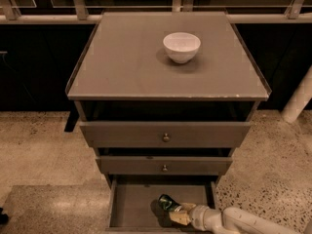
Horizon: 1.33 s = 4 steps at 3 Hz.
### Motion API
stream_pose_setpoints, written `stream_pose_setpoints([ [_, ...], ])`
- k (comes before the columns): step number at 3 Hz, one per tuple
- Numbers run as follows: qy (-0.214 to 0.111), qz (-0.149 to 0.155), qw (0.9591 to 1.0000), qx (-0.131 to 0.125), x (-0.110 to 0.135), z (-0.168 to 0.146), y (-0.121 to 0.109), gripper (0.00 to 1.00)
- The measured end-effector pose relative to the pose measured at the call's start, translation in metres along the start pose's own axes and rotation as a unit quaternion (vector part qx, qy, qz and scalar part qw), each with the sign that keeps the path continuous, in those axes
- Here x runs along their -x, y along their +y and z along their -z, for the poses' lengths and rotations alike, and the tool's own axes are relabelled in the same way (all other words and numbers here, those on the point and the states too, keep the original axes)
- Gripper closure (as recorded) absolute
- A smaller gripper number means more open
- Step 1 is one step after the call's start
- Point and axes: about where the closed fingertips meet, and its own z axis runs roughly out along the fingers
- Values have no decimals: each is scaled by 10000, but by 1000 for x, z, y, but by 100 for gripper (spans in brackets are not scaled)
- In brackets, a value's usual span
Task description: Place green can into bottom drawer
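Note:
The green can [166, 202] is held tilted inside the open bottom drawer [131, 206], near its middle, just above the plank floor. My gripper [178, 211] reaches in from the lower right on a white arm [234, 220]. Its tan fingers [181, 217] are right against the can's lower right end. The can's near end is partly hidden by the fingers.
A white bowl [181, 46] stands on the cabinet top [126, 62]. Two upper drawers with brass knobs [166, 137] [165, 168] are slightly pulled out above the bottom drawer. Speckled floor surrounds the cabinet, and a white post [298, 101] stands at the right.

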Motion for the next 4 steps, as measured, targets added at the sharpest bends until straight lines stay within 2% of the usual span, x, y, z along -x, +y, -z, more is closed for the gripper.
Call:
stream_pose_setpoints([
  [2,-51,-136,9997,175,-13,-6,-1,100],
  [4,15,-223,9996,150,-23,-9,-2,100],
])
